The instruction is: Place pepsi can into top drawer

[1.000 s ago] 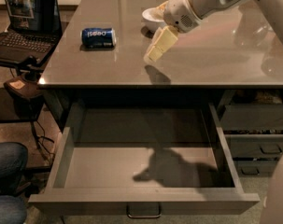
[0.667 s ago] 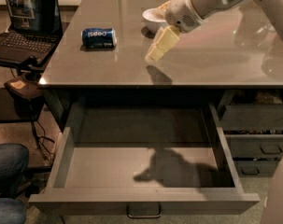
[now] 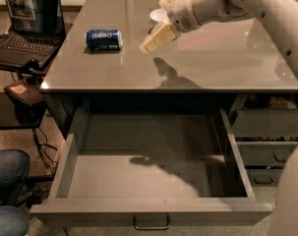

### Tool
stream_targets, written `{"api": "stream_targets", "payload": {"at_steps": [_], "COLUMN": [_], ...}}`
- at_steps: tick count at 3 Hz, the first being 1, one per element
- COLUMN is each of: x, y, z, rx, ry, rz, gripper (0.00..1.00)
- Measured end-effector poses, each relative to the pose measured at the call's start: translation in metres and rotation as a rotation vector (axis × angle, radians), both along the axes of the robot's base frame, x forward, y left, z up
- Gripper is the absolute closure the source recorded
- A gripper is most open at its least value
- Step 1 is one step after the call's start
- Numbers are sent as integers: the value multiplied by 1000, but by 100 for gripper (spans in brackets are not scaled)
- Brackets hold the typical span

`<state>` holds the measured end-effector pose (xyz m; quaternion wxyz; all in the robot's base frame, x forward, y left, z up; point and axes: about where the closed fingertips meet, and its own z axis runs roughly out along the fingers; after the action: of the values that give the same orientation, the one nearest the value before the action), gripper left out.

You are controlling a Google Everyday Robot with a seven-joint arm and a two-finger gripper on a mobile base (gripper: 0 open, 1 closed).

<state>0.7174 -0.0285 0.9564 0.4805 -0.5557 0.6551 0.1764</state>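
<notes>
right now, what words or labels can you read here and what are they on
"pepsi": white letters on the blue can, lying on its side on the counter, seen upside down.
On the laptop screen: an image shows, too blurred to read.
On the open drawer, and the gripper above the counter right of the can: no text.

1. A single view looks down from in front of and above the counter point(image 3: 212, 68), facing its far end.
2. The gripper point(image 3: 148, 44) sits high in the centre of the frame, over the counter, with the can point(image 3: 104, 39) near it toward the picture's left.
3. The open drawer point(image 3: 153, 213) lies below the gripper and closer to the camera, filling the lower half.
4. The view is close: the arm is cropped at the top right.
</notes>
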Motion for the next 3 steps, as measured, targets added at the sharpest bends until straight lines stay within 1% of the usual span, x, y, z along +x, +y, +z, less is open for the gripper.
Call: {"api": "stream_targets", "payload": {"at_steps": [1,2,3], "x": [17,19,46], "y": [0,4,41], "z": [9,5,19], "rx": [30,54,154], "ry": [-47,-45,-108], "rz": [-51,-41,10], "gripper": [0,0,0]}}
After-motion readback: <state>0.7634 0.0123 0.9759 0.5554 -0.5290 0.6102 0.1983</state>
